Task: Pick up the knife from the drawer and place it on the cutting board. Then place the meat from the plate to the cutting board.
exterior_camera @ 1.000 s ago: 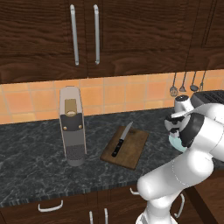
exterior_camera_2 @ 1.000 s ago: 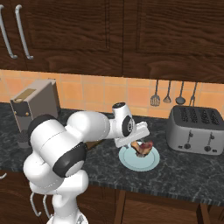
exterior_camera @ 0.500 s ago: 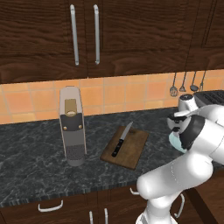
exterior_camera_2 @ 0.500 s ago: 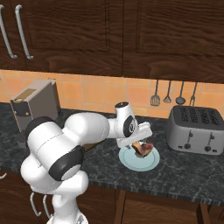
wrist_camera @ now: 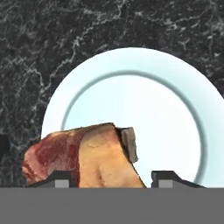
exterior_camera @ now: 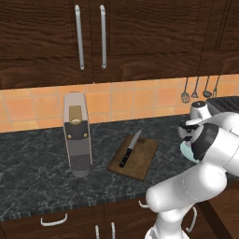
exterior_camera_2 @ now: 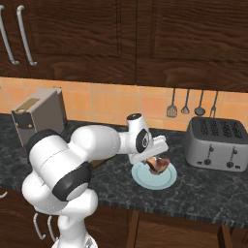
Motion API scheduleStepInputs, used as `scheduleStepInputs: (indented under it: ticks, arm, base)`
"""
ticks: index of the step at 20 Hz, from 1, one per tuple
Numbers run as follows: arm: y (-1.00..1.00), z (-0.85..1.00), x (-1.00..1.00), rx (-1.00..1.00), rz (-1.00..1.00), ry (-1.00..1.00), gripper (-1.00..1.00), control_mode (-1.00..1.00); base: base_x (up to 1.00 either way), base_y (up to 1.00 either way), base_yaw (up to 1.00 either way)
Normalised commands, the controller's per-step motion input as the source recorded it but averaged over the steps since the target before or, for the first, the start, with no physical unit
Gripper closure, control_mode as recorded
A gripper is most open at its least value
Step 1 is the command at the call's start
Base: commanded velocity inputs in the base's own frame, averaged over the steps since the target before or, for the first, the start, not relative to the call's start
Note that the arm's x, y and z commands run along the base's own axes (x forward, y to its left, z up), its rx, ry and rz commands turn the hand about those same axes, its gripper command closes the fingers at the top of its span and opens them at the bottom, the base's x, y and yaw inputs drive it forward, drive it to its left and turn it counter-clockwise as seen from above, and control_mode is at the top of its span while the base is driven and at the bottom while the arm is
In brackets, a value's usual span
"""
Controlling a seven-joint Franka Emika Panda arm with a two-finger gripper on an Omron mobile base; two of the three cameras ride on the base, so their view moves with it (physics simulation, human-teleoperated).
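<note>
Left base view: the knife (exterior_camera: 130,149) lies on the board (exterior_camera: 135,158).

Right base view: my gripper (exterior_camera_2: 156,161) is over the plate (exterior_camera_2: 145,177), at the meat (exterior_camera_2: 160,165).

Hand view: the meat (wrist_camera: 83,157) sits between my fingertips (wrist_camera: 63,178); whether they grip it, I cannot tell. It looks soft, light and slippery; I would grip mid-chunk. The plate (wrist_camera: 175,131) holds nothing else.

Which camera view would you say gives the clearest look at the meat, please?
The hand view: the meat sits close up between the fingertips, over the plate. The right base view shows it small, partly behind the gripper. In the left base view the arm hides it.
</note>
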Motion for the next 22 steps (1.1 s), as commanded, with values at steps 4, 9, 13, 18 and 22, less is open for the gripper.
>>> scheduleStepInputs:
  ticks: [4,9,13,18,22]
  arm:
    - [-0.03,0.0,-0.04,0.0,0.0,0.0,1.0,-1.0]
    - [0.1,0.19,-0.22,0.12,0.02,-0.23,1.0,-1.0]
    - [0.96,0.49,-0.05,0.17,0.09,-0.51,1.0,-1.0]
    - [1.0,0.58,0.11,0.07,0.09,-0.33,1.0,-1.0]
    - [1.0,0.54,0.06,0.0,0.16,0.06,1.0,-1.0]
  base:
    - [0.0,0.0,0.0]
    - [0.0,0.0,0.0]
    - [0.0,0.0,0.0]
    - [0.0,0.0,0.0]
    - [0.0,0.0,0.0]
